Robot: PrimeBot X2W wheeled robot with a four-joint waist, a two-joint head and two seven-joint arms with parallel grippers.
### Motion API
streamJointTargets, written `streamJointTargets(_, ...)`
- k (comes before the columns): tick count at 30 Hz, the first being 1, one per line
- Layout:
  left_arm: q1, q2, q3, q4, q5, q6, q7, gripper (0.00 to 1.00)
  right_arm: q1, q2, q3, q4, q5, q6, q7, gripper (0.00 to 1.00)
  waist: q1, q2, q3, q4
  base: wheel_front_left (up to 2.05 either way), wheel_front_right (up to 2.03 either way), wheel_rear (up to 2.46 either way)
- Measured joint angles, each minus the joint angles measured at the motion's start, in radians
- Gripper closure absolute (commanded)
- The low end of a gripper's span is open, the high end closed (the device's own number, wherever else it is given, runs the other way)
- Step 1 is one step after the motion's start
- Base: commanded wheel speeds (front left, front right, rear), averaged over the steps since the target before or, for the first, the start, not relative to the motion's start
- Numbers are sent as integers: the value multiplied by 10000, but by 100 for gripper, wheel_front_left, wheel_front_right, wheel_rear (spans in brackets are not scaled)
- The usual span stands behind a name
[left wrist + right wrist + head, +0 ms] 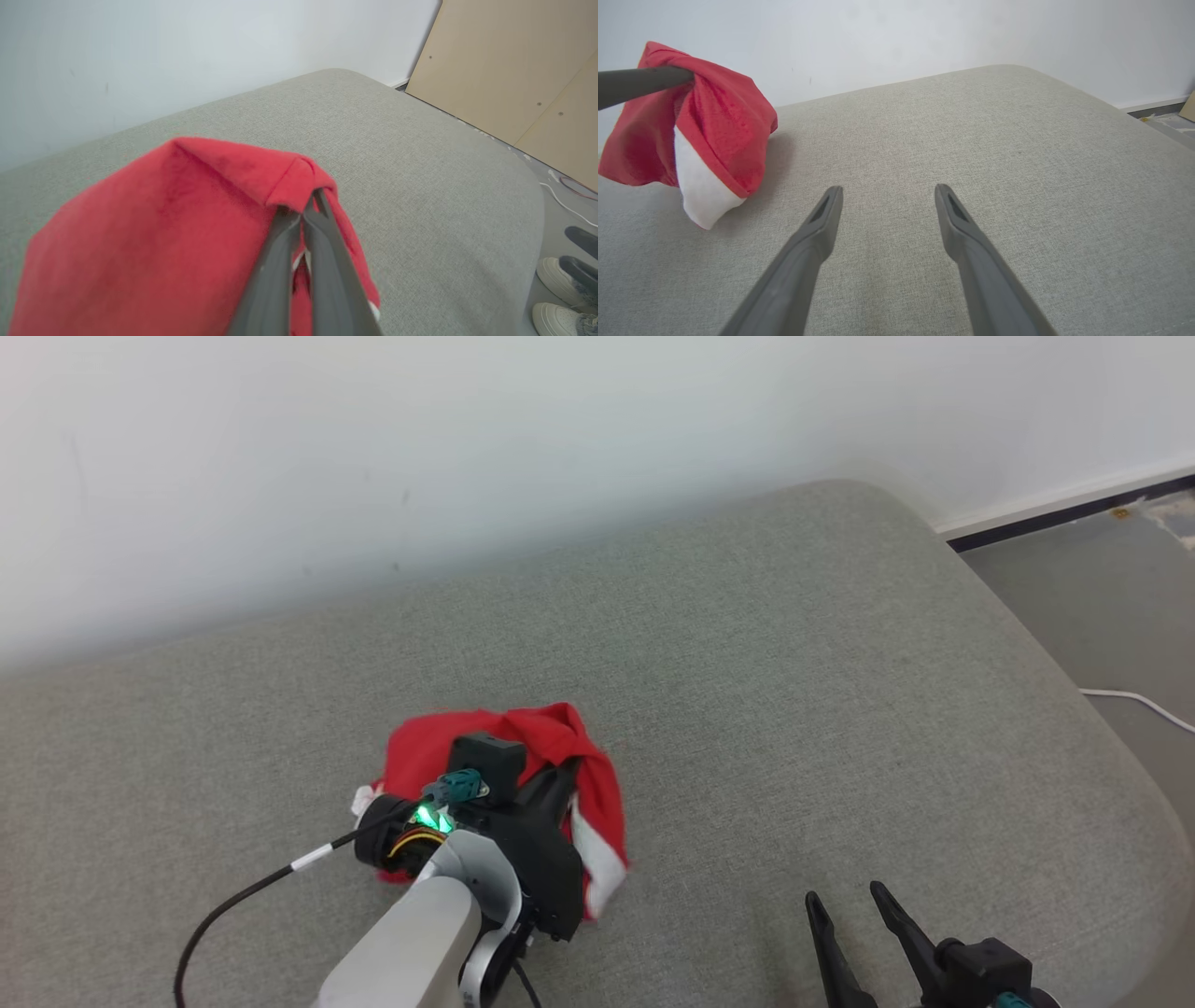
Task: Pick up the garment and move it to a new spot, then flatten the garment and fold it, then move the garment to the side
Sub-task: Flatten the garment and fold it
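The garment (597,793) is red with white trim and lies bunched on the grey cushion (747,663). My left gripper (569,770) reaches over it from the lower left. In the left wrist view that gripper (310,200) is shut on a folded red edge of the garment (163,224). The right wrist view shows the garment (719,116) hanging in a bunch from the left gripper's fingers (644,81), its white tip (700,196) low over the cushion. My right gripper (850,901) stands open at the lower right, above bare cushion, with nothing between its fingers (822,219).
A white wall (373,448) runs right behind the cushion. The cushion's rounded right edge drops to a grey floor (1111,607) with a white cable (1134,698). A tan wooden panel (504,70) and white shoes (558,280) are beyond that edge.
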Motion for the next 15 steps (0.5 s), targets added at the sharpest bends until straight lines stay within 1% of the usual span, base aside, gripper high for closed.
streamJointTargets(1, -44, -42, -12, 54, -48, -61, -29, 100, 18, 2, -23, 4, 0, 0, -6, 0, 0, 0, -14, 15, 0, 0, 0)
streamJointTargets(2, -92, -90, -75, 100, -130, -117, -33, 79, 37, 0, -58, 17, 0, 0, -6, 0, 0, 0, -32, 37, 0, 0, 0)
streamJointTargets(3, -127, -142, -134, 167, -194, -176, 6, 0, 44, 2, -56, 29, 2, 0, -4, 0, 0, 0, -50, 62, 0, 0, 0)
streamJointTargets(8, -56, -318, -439, 476, -437, -433, 59, 0, 36, 19, 2, 40, 40, 0, -8, 0, 0, 0, -137, 197, 0, 0, 0)
streamJointTargets(11, 282, -384, -606, 508, -715, -564, 71, 0, 59, 29, -23, 61, 77, 0, -10, 0, 0, -1, -206, 361, 0, 0, 0)
streamJointTargets(15, 581, -408, -769, 495, -874, -610, 46, 0, 119, 21, -27, 79, 92, 0, -8, 0, 0, 0, -283, 534, 0, 0, 0)
